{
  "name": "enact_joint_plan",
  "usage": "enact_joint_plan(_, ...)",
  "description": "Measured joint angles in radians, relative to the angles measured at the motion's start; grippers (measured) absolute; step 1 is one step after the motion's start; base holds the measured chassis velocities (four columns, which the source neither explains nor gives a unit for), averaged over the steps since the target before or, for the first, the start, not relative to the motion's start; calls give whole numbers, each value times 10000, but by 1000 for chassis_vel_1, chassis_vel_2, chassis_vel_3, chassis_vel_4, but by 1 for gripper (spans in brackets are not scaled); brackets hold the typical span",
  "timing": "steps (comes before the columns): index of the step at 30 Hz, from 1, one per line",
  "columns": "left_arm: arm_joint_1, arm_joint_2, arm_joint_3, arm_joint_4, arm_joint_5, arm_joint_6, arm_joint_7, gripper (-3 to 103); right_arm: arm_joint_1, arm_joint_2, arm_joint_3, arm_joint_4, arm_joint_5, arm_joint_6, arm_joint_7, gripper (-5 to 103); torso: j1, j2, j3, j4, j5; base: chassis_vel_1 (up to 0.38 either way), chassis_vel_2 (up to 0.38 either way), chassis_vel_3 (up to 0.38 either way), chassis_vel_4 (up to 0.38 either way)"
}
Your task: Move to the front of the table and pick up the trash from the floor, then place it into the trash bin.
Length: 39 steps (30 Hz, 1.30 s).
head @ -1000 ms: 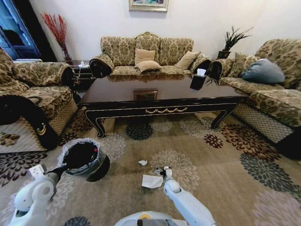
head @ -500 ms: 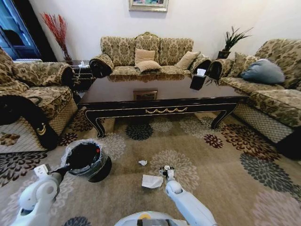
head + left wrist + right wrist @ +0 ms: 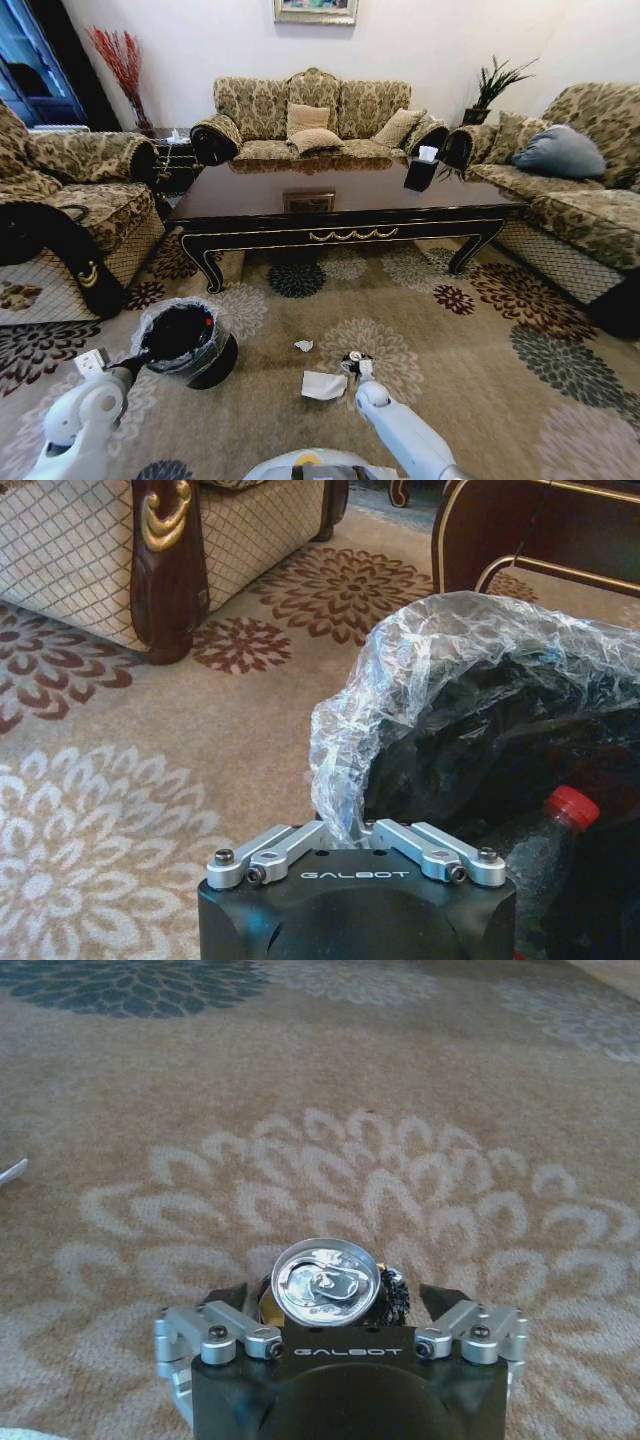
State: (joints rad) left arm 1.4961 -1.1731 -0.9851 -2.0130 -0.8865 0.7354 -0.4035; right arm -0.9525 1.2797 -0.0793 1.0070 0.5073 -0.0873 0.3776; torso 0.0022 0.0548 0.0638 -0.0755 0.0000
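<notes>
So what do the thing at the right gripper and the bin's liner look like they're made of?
The item at the right gripper looks like a metal drink can: shiny silver round top with a pull tab. The bin liner looks like thin translucent plastic film, crinkled and glossy. The left gripper pinches its edge.

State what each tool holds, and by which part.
Left tool: crinkled plastic liner of the black bin, by its rim. Right tool: nothing yet; its open fingers are around a small silver-topped can.
</notes>
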Motion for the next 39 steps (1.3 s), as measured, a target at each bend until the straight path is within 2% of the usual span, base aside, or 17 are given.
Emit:
enact_joint_plan(1,-13,0,24,11,9,0,0,2,-4,-1,2,15,0,1,-12,89,0,0,0,0,0,0,0,0,0)
enact_joint_plan(2,-25,-4,48,16,19,0,0,2,-9,-2,6,28,0,1,-16,89,0,0,0,0,0,0,0,0,0)
enact_joint_plan(5,-48,-37,135,25,65,0,0,2,-24,-8,40,35,-38,3,-19,73,0,0,0,0,0,0,0,0,0)
enact_joint_plan(9,-55,-65,175,34,99,0,0,2,-46,-38,72,39,-68,7,-31,68,0,0,0,1,0,0,0,0,0)
enact_joint_plan(15,-40,-118,288,37,163,0,0,2,-148,-164,94,288,-77,19,-43,66,0,0,0,-1,1,0,0,0,0)
enact_joint_plan(22,10,-389,759,-225,467,0,-1,2,-321,-465,2,1554,-58,420,-449,66,0,0,0,1,1,0,0,0,0)
enact_joint_plan(24,16,-599,1126,-390,711,0,-1,2,-306,-731,-173,2505,67,839,-937,66,0,0,0,-4,2,0,0,0,0)
enact_joint_plan(27,24,-705,1320,-471,813,0,2,2,-183,-978,-395,3154,313,1201,-1244,66,0,0,0,-1,0,0,0,0,0)
enact_joint_plan(29,53,-778,1486,-571,876,0,-4,2,-19,-1194,-711,3752,646,1720,-1624,66,0,0,0,-1,1,0,0,0,0)
enact_joint_plan(31,121,-858,1686,-740,876,0,-1,2,230,-1437,-1148,4320,927,2449,-2402,66,0,0,0,1,1,0,0,0,0)
enact_joint_plan(32,121,-858,1686,-740,876,0,-1,2,230,-1437,-1148,4320,927,2449,-2402,66,0,0,0,1,1,0,0,0,0)
enact_joint_plan(37,226,-1144,2117,-911,1029,0,-2,2,948,-1568,-2211,4938,1040,3832,-4710,66,0,0,0,0,-1,0,0,0,0)
enact_joint_plan(38,226,-1144,2117,-911,1029,0,-2,2,948,-1568,-2211,4938,1040,3832,-4710,66,0,0,0,0,-1,0,0,0,0)
enact_joint_plan(39,237,-1193,2187,-936,1060,0,-1,2,1067,-1497,-2384,4973,1040,4091,-5081,66,0,0,0,0,0,0,0,0,0)
